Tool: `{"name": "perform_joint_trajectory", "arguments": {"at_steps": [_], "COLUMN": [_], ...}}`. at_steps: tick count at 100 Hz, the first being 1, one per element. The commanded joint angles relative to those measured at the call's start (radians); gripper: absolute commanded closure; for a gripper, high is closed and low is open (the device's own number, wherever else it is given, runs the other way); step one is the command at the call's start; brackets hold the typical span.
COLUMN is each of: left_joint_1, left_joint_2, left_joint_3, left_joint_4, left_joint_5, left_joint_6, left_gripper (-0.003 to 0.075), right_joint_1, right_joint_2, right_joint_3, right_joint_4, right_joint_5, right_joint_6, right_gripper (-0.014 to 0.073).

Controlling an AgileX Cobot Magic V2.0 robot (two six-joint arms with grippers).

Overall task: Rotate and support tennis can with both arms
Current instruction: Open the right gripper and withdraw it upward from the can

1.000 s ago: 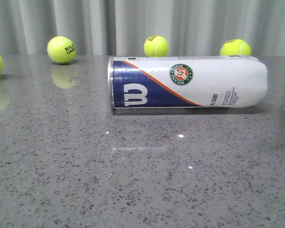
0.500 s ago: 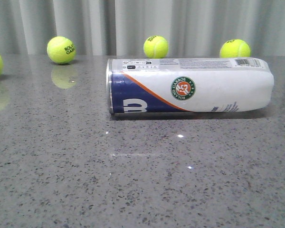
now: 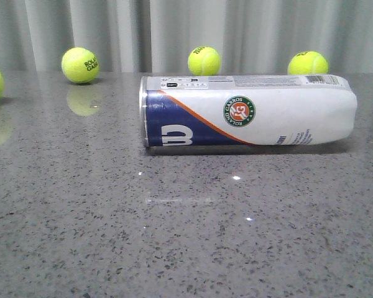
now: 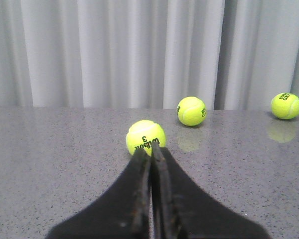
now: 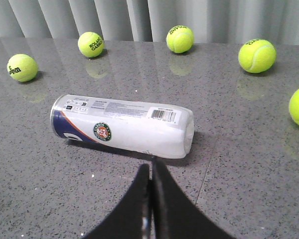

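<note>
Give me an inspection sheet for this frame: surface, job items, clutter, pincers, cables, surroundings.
Surface: grey speckled stone table, glossy, with light glints and reflections.
Job's things: tennis can lying on its side, navy end toward the robot's left, barcode strip on top; nothing touches it.
Clutter: loose tennis balls; five in the front view, e.g., five in the right wrist view, e.g..
Pincers: left pincer shut, empty, pointing at a ball; right pincer shut, empty, well clear of the can.
Cables: nothing seen.
Surroundings: pale pleated curtain behind the table.
</note>
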Motion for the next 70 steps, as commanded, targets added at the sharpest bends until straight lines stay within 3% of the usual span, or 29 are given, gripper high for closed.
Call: {"name": "perform_joint_trajectory", "arguments": {"at_steps": [1, 21, 43, 53, 70], "left_joint_1": [0.0, 0.0, 0.0, 0.0, 0.0], "left_joint_2": [0.084, 0.322, 0.593, 0.699, 0.85], "left_joint_3": [-0.123, -0.346, -0.533, -0.598, -0.672], "left_joint_4": [-0.014, -0.017, -0.062, -0.119, -0.323], "left_joint_5": [0.031, 0.326, 0.493, 0.552, 0.559], "left_joint_6": [-0.001, -0.001, -0.001, 0.004, 0.154], "left_gripper": [0.0741, 0.0741, 0.0717, 0.0609, 0.0302], "right_joint_1": [-0.005, -0.005, -0.005, -0.005, -0.005], "right_joint_2": [0.012, 0.012, 0.012, 0.012, 0.012], "right_joint_3": [-0.024, -0.024, -0.024, -0.024, -0.024], "right_joint_4": [0.001, 0.001, 0.001, 0.001, 0.001], "right_joint_5": [-0.086, -0.086, -0.086, -0.086, -0.086], "right_joint_6": [-0.001, -0.001, -0.001, -0.001, -0.001], "right_gripper": [0.0649, 0.0649, 0.0649, 0.0649, 0.0649]}}
